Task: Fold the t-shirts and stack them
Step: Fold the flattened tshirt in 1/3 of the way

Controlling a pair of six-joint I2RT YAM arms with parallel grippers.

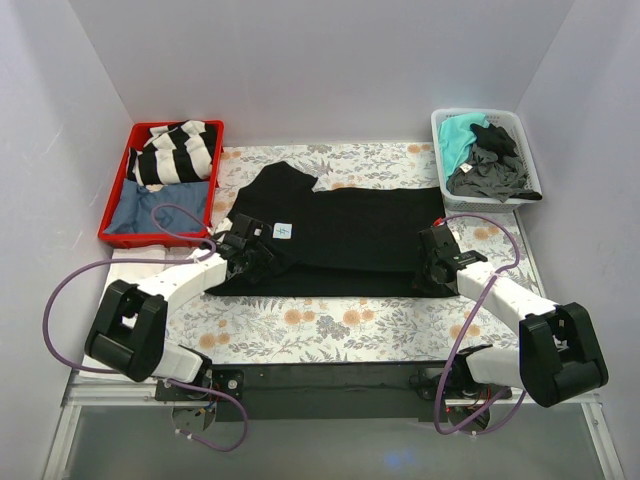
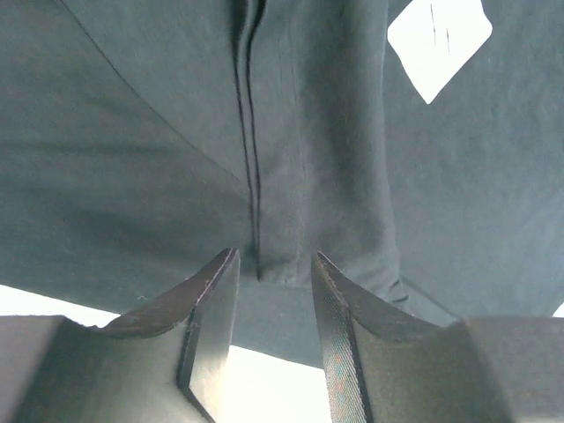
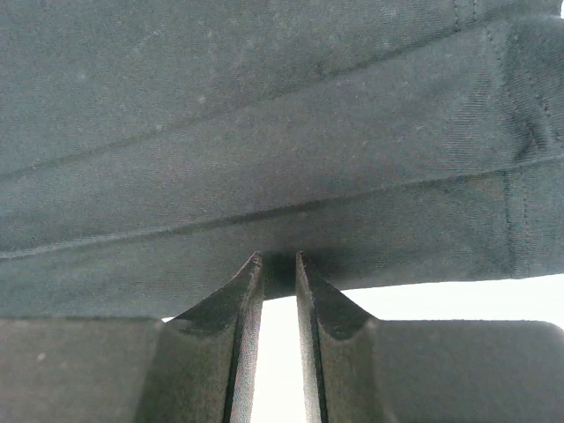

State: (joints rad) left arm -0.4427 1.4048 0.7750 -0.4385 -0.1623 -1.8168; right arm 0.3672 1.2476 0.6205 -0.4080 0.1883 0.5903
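Observation:
A plain black t-shirt (image 1: 340, 235) lies spread across the middle of the flowered table cover, its white neck label (image 1: 282, 230) facing up. My left gripper (image 1: 262, 262) is at the shirt's near left edge. In the left wrist view its jaws (image 2: 274, 256) stand apart, with the black hem and a seam between the tips, not pinched. At the near right edge, my right gripper (image 1: 432, 268) has its jaws drawn narrow (image 3: 278, 256) on the folded black hem. More t-shirts, teal (image 1: 458, 135) and dark grey (image 1: 490, 175), lie in a basket.
A red bin (image 1: 112, 215) at the back left holds a black-and-white striped shirt (image 1: 178, 152) and a blue one (image 1: 150, 208). The white basket (image 1: 440, 150) stands at the back right. White walls close the table on three sides.

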